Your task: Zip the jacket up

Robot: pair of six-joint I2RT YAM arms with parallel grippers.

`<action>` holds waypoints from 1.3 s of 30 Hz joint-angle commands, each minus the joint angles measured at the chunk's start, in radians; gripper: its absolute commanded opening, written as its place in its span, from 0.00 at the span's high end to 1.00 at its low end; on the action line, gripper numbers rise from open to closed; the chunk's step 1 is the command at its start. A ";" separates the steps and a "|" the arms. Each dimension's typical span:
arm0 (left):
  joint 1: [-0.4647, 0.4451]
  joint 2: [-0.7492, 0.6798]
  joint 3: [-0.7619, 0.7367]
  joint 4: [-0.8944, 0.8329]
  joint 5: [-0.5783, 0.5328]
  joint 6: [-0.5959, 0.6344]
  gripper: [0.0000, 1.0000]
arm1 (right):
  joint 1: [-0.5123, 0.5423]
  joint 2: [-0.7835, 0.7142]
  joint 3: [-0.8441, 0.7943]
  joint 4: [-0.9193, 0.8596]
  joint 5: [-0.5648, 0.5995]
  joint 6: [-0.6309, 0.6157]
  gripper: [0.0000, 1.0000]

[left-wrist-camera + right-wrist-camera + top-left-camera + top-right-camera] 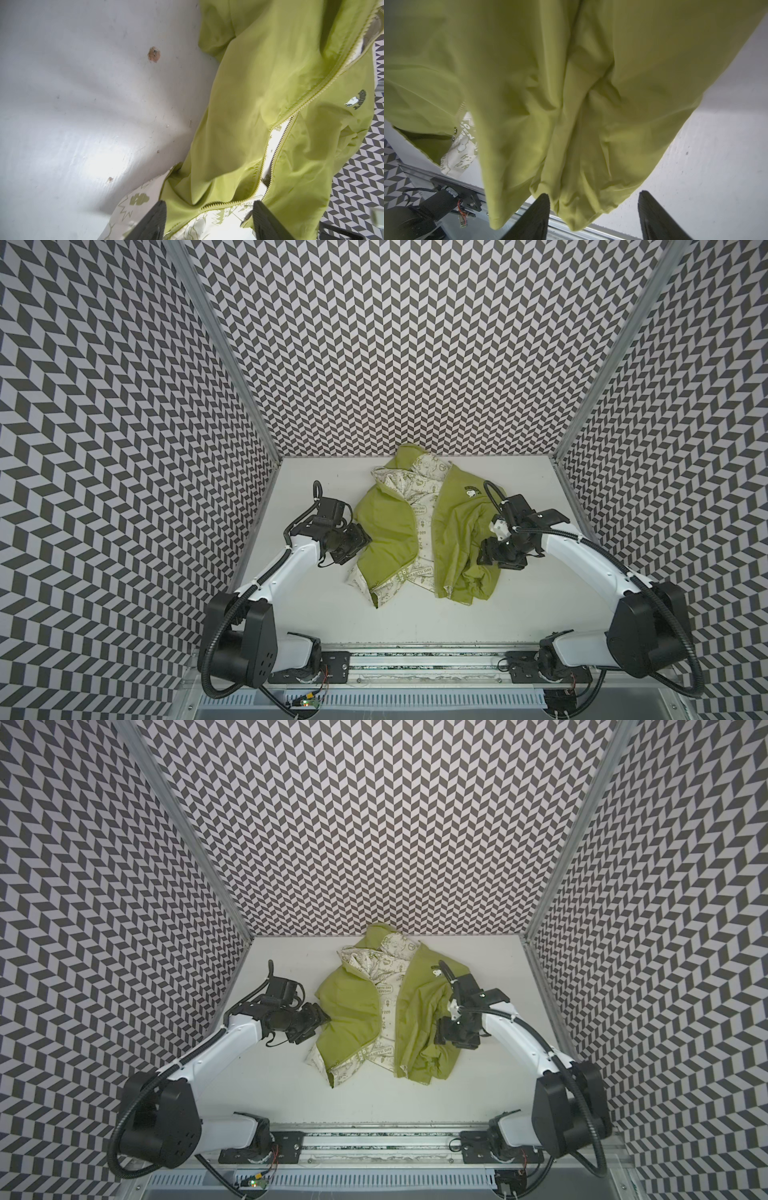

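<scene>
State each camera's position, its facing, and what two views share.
Top views: overhead behind the robot, looking down on jacket and table; both arms show.
Left wrist: on its arm, faces the zipper; left gripper open.
Right wrist: on its arm, faces bunched jacket fabric; right gripper open.
Shared: chest logo, top views and left wrist.

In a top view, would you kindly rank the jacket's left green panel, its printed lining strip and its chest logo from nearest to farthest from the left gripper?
From the left gripper:
1. Green panel, right beside it.
2. Lining strip, down the middle.
3. Chest logo, on the far right-hand panel.
</scene>
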 commanded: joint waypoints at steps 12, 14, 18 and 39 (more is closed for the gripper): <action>-0.314 0.050 0.148 -0.012 -0.013 0.029 0.36 | -0.238 0.070 -0.031 0.038 0.005 -0.007 1.00; -0.348 0.088 0.164 0.004 -0.004 0.031 0.35 | -0.321 0.042 0.009 -0.012 0.042 -0.028 0.99; -0.406 0.159 0.190 0.047 0.017 0.029 0.34 | -0.482 0.015 0.071 -0.059 0.057 -0.056 0.99; -0.478 0.527 0.412 0.133 0.099 0.078 0.35 | -0.057 -0.120 -0.035 0.055 -0.171 0.110 0.33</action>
